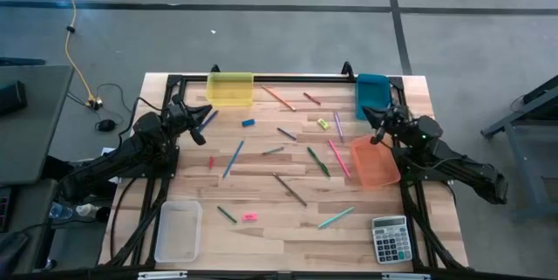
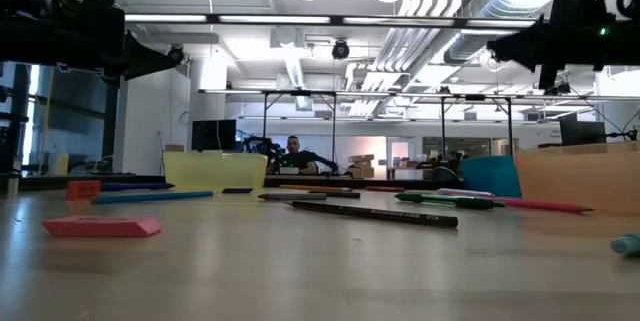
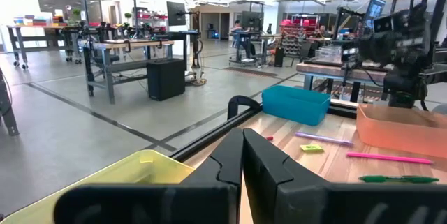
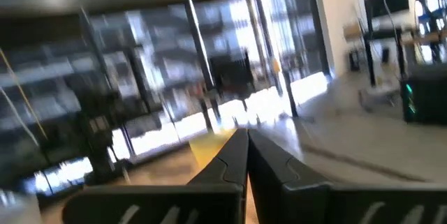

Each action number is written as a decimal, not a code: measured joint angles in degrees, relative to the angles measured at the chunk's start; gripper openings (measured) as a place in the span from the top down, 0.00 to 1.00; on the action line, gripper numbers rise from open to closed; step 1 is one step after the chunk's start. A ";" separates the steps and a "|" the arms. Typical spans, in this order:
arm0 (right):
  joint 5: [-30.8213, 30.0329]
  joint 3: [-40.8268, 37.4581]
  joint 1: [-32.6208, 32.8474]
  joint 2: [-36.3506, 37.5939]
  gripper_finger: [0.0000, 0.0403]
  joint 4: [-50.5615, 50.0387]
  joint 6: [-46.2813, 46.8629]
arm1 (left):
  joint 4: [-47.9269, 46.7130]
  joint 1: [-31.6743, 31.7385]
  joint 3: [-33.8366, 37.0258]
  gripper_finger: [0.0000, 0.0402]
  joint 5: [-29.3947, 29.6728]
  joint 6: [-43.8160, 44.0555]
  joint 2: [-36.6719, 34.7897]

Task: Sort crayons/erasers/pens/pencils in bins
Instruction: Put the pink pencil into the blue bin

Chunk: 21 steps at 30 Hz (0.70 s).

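Observation:
Thin coloured pens, pencils and crayons (image 1: 288, 153) lie scattered flat over the wooden table. Among them are small erasers: blue (image 1: 248, 123), pale yellow (image 1: 323, 124) and pink (image 1: 249, 217), the pink one also in the low view (image 2: 100, 225). The bins stand on the table: yellow (image 1: 230, 88) at the far edge, teal (image 1: 372, 95) at the far right, orange (image 1: 373, 161) at the right, clear (image 1: 178, 231) at the near left. My left gripper (image 1: 207, 112) (image 3: 242, 137) hovers shut by the yellow bin. My right gripper (image 1: 367, 112) (image 4: 247, 137) hovers shut between the teal and orange bins. Neither holds anything.
A grey calculator (image 1: 390, 239) lies at the near right corner. A black frame rail (image 1: 296, 78) runs along the table's far edge. The middle of the table, between the two arms, holds only the loose sticks and erasers.

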<state>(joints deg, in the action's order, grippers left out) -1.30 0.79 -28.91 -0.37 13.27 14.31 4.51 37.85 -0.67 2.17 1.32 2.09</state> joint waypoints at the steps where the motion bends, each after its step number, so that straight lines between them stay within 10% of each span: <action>1: 0.90 0.03 0.05 0.01 1.00 2.05 0.68 | -0.01 0.02 0.00 1.00 0.01 0.00 0.00; 6: 5.26 0.12 2.22 -0.06 1.00 10.64 -3.79 | -0.02 0.00 0.00 1.00 0.01 0.00 0.00; 21: -16.07 20.24 14.14 -25.51 1.00 -9.57 -8.22 | -0.02 0.00 0.00 1.00 -0.01 0.00 0.00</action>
<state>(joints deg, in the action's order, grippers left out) -17.37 21.03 -14.77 -25.88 3.70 6.10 4.49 37.85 -0.67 2.16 1.32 2.09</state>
